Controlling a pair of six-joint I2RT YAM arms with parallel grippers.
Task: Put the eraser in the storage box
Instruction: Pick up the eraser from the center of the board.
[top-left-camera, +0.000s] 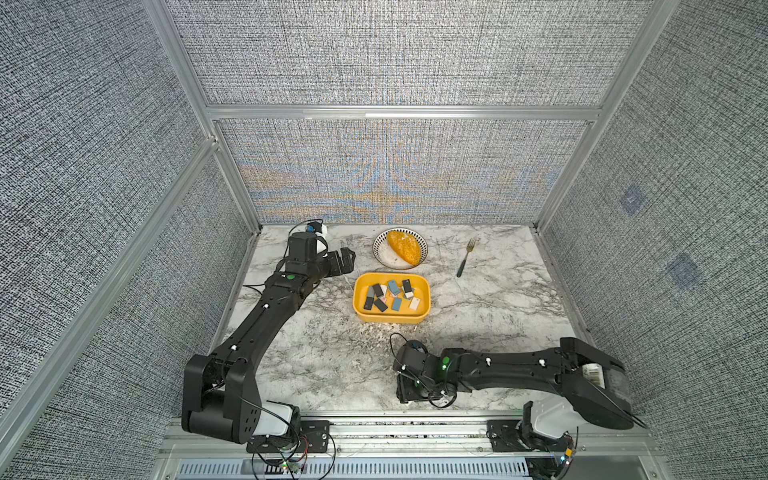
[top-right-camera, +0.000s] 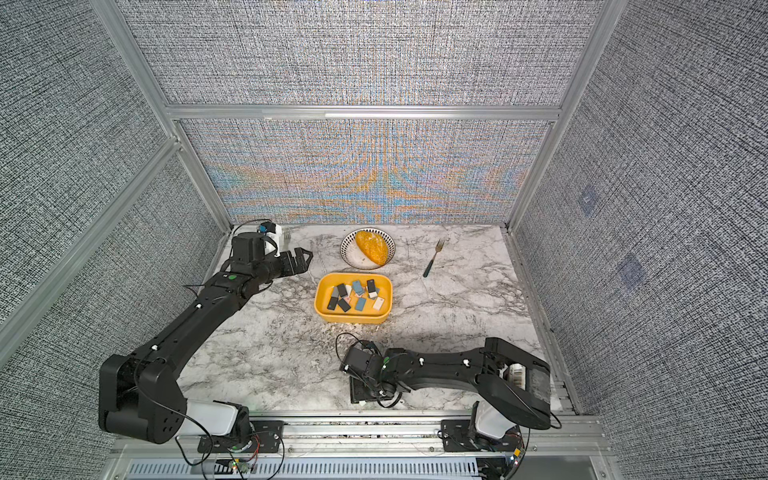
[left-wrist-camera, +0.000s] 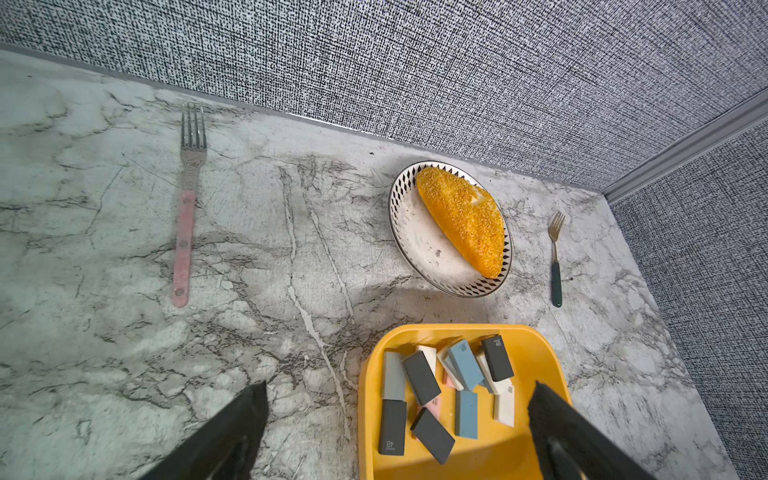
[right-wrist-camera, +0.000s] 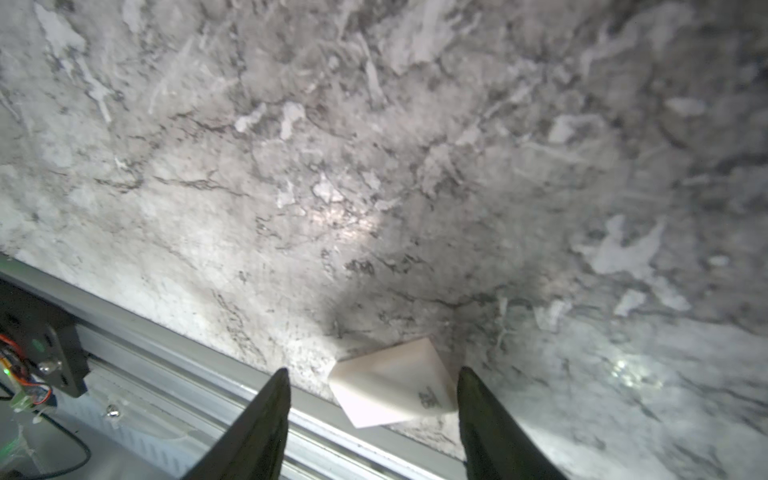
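The right jaws stand apart with the white eraser (right-wrist-camera: 390, 384) between them on the counter (right-wrist-camera: 374, 166). The left jaws are wide apart near the yellow box (top-left-camera: 390, 318).

Arms: matte black jointed left arm (top-left-camera: 266, 320) and right arm (top-left-camera: 511, 368), each on a white base housing (top-left-camera: 276, 419).
Cables: thin black wires (top-left-camera: 392, 345), white clips.
Markings: green wrist dot (top-left-camera: 291, 276); white barcode label (top-left-camera: 594, 374).
Grippers: left gripper (left-wrist-camera: 399, 415) and right gripper (right-wrist-camera: 374, 386), black tapered fingers.

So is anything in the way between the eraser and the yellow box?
Nothing visible. The white eraser lies between the fingers of the open right gripper, and only bare marble table separates it from the yellow storage box.
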